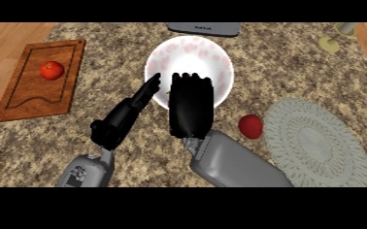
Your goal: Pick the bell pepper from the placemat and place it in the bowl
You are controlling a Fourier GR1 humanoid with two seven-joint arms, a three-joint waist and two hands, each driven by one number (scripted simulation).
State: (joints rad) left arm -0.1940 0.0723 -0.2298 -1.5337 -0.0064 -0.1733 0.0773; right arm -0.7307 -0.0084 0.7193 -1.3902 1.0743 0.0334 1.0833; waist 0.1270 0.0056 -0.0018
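Note:
The white bowl [193, 53] with pink marks stands at the middle of the counter. My right hand [192, 107] hangs over its near half, back up, fingers curled downward. A small green sliver, the bell pepper [168, 93], peeks out at the hand's left edge; the rest is hidden under the hand. At the right lies the round grey placemat [319, 140] with nothing on it. My left hand [123, 116] is left of the bowl, fingers straight, tips close to the bowl's left rim.
A round red fruit [250, 126] lies on the counter by the placemat's left edge. A wooden tray [36, 97] at the left holds a tomato [52, 70]. A grey appliance [204, 28] and a pale stemmed object [337, 40] stand at the back.

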